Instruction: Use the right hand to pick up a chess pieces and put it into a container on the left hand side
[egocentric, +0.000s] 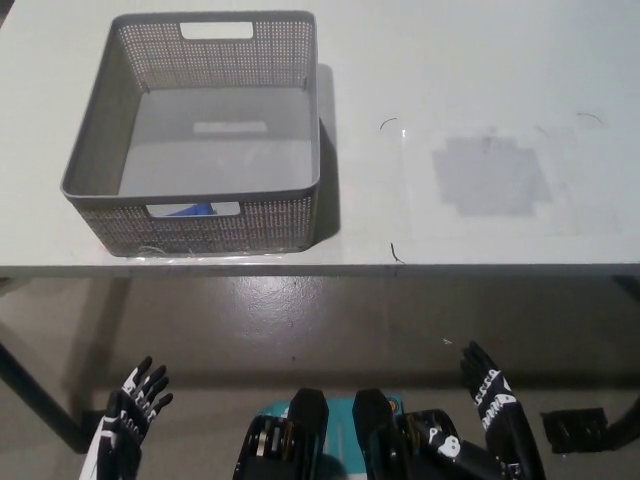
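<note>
A grey mesh basket (110, 160) stands on the white table at the upper left. Through the handle slot in its near wall a blue piece (190, 210) shows inside. My black right hand (495, 410) hangs below the table's front edge at the lower right, open with its fingers apart and holding nothing. My left hand (135, 405) rests at the lower left, low beside my body, also open and empty. No chess piece lies on the bare table top.
A grey patch (490, 175) marks the table (450, 60) right of the basket, inside a faint clear sheet. The table's front edge (320, 268) runs across the middle. Below it lie the concrete floor and a dark table leg (35, 400).
</note>
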